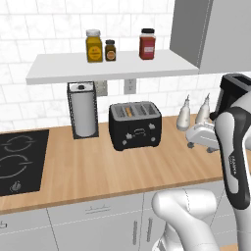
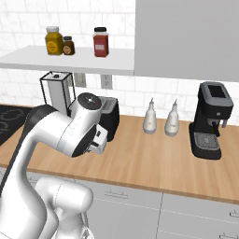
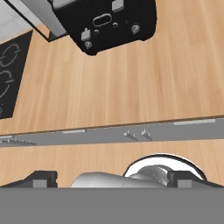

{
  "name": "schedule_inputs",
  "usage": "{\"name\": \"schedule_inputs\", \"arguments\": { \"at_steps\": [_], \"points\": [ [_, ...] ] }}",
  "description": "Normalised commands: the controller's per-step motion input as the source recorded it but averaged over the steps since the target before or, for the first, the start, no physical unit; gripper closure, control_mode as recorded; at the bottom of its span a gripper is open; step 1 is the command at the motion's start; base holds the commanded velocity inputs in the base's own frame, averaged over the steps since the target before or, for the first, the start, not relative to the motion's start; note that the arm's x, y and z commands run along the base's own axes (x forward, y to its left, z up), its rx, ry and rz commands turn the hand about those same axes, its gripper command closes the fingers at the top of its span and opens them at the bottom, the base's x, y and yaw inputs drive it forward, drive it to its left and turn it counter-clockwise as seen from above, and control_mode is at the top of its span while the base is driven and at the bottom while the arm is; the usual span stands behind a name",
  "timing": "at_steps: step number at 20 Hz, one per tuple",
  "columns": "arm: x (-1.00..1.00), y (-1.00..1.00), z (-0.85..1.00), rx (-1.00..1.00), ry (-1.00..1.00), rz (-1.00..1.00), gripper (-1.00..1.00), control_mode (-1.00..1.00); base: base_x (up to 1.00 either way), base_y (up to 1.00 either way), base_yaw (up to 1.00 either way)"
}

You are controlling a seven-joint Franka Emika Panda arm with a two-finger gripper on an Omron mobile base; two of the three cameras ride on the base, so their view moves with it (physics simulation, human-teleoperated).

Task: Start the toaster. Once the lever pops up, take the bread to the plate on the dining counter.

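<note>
Hand view: toaster [image 3: 105,24] well beyond open end effector [image 3: 111,178]

toaster [image 1: 135,126]: black body, pale grey knobs and lever, tan-orange bread [image 1: 128,112] in one slot
table [image 1: 98,166]: light wood grain top, pale grey drawer fronts with metal handles
hob [image 1: 19,162]: black, thin grey ring markings
wall [image 1: 39,29]: white tiles, grey grout lines
shelf [image 1: 108,66]: plain white
jars: yellow jar [image 1: 94,46] with white lid, small brown jar [image 1: 110,50] with dark lid, red jar [image 1: 147,44] with red lid
paper towel [image 1: 83,115]: white roll in a dark frame
bottles [image 2: 150,117]: off-white, both alike
coffee machine [image 2: 210,120]: black, grey drip tray
wall cabinet [image 2: 186,37]: flat grey
</note>
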Motion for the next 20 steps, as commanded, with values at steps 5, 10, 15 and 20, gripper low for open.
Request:
{"name": "schedule_inputs", "arguments": {
  "at_steps": [5,10,15,20],
  "points": [
    [0.0,0.0,0.0,0.0,0.0,0.0,-1.0,-1.0,0.0,0.0,0.0],
    [0.0,0.0,0.0,0.0,0.0,0.0,-1.0,-1.0,0.0,0.0,0.0],
    [0.0,0.0,0.0,0.0,0.0,0.0,-1.0,-1.0,0.0,0.0,0.0],
    [0.0,0.0,0.0,0.0,0.0,0.0,-1.0,-1.0,0.0,0.0,0.0]
  ]
}}
